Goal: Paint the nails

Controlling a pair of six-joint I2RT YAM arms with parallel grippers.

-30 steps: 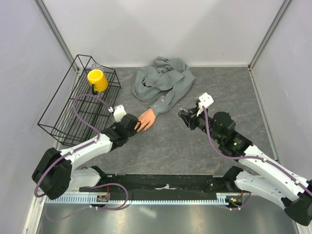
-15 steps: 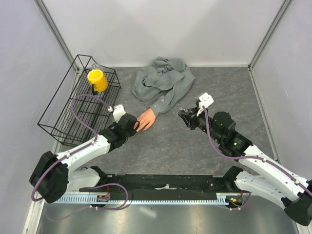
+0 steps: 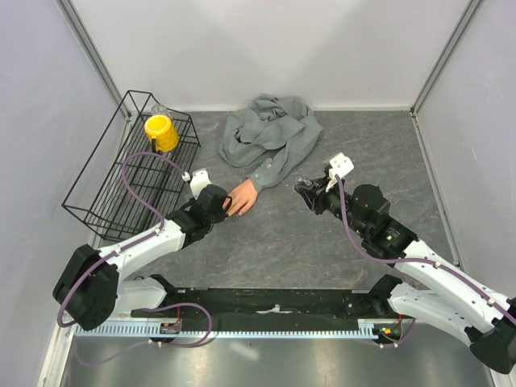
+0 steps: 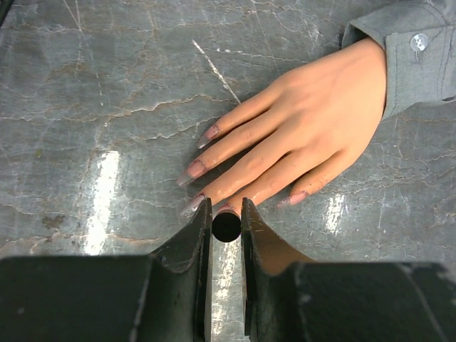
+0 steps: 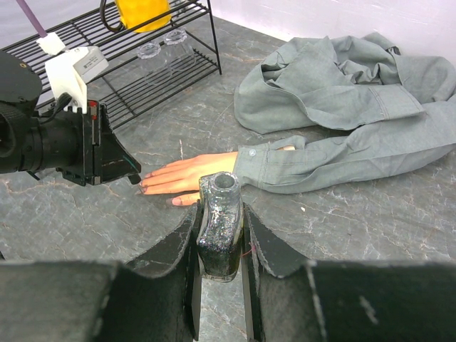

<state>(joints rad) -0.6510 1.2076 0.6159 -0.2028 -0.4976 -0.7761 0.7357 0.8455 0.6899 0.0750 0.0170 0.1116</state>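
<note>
A peach mannequin hand (image 4: 299, 135) in a grey sleeve (image 4: 417, 57) is lying flat on a marbled tabletop (image 4: 107, 92). The left end effector (image 4: 226, 206) is pinching a small black round object (image 4: 226, 228) right beside one of the long nails (image 4: 196, 169).

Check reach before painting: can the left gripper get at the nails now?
Likely yes: the left gripper, pinching a dark round thing, sits right at the nails; nothing lies between.

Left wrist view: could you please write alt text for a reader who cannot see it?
A peach mannequin hand lies flat on a grey marbled table, fingers toward the camera, reddish nails. The left gripper, jaws closed on a small black round thing, is at one fingertip. A grey cuff covers the wrist.
</note>
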